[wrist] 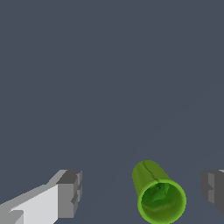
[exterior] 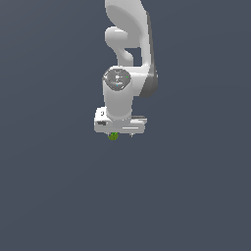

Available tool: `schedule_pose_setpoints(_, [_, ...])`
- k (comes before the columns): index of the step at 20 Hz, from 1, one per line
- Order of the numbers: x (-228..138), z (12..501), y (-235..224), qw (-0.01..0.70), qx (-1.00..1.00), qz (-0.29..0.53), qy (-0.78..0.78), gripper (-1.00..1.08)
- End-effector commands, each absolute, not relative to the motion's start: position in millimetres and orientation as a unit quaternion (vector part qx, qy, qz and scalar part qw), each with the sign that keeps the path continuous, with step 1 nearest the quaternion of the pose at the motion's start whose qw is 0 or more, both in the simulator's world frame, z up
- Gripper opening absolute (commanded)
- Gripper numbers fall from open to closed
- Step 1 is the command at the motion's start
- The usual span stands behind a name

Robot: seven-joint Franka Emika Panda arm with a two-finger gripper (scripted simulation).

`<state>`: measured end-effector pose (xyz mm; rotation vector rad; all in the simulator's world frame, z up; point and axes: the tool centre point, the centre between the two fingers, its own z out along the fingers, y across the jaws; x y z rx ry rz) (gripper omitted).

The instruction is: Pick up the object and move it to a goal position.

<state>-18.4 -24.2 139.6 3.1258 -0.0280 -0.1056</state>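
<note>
The object is a small bright green lump that looks like a short hollow cylinder standing upright on the dark grey ground. In the wrist view it lies between my two fingers, nearer the dark pad on one side than the white finger with the grey pad on the other, and touches neither. My gripper is open. In the exterior view the white gripper hangs straight down from the arm, and the green object peeks out just under its lower edge, toward the exterior view's left.
The white arm rises from the hand toward the top of the exterior view. A plain dark grey ground fills both views; no other objects or edges show.
</note>
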Motion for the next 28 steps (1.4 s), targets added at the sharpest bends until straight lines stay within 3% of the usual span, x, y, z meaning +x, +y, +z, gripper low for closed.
schedule_pose_setpoints(1, [-18.4, 139.6, -24.2, 0.007, 0.999, -0.034, -0.009, 1.00])
schedule_pose_setpoints(11, [-11.6, 157.5, -45.2, 0.007, 1.000, -0.022, -0.012, 1.00])
schedule_pose_setpoints(28, [-20.7, 147.5, -45.6, 0.006, 0.995, -0.020, -0.094, 1.00])
